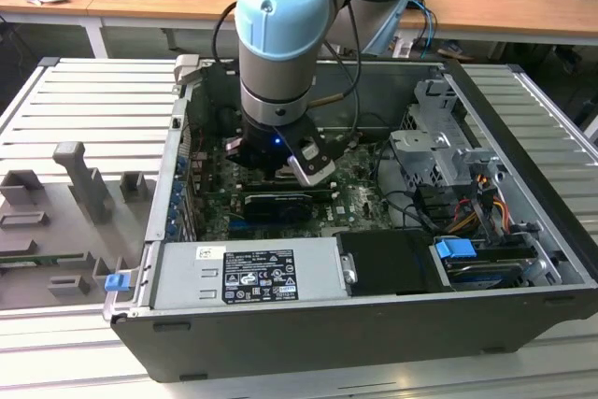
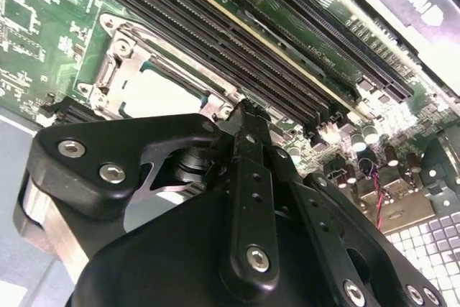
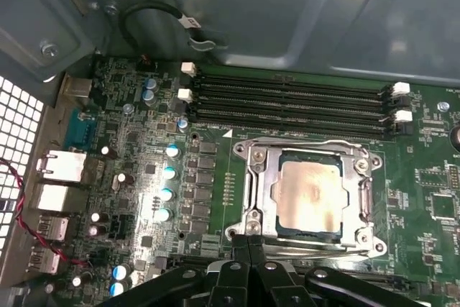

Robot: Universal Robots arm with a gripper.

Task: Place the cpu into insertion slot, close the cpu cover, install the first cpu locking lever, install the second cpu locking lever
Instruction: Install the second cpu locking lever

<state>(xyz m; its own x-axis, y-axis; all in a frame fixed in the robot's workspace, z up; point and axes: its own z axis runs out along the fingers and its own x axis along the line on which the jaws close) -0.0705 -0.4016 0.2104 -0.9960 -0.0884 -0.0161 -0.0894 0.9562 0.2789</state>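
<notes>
The cpu [image 3: 309, 198], a pale beige-silver square, lies flat in the insertion slot [image 3: 243, 152] on the green board. The cpu cover [image 3: 363, 199], a silvery frame, lies down around the chip's face. My gripper [image 3: 249, 244] is shut, its black fingertips pressed together at the socket's edge, against the thin metal bar that runs along that side. I see nothing held between them. In the second wrist view the gripper [image 2: 244, 109] points at the same socket corner, with the cpu [image 2: 154, 95] and the cover [image 2: 115, 70] just beyond. In the exterior view the arm [image 1: 280, 53] reaches down into the open computer case.
Long black memory slots [image 3: 295, 102] run beside the socket. Capacitors [image 3: 169, 174] and rear ports [image 3: 61, 167] stand to one side, under the grey case wall [image 3: 287, 12]. The power supply [image 1: 252, 273], a black card [image 1: 276, 205] and a drive cage [image 1: 439, 151] crowd the case.
</notes>
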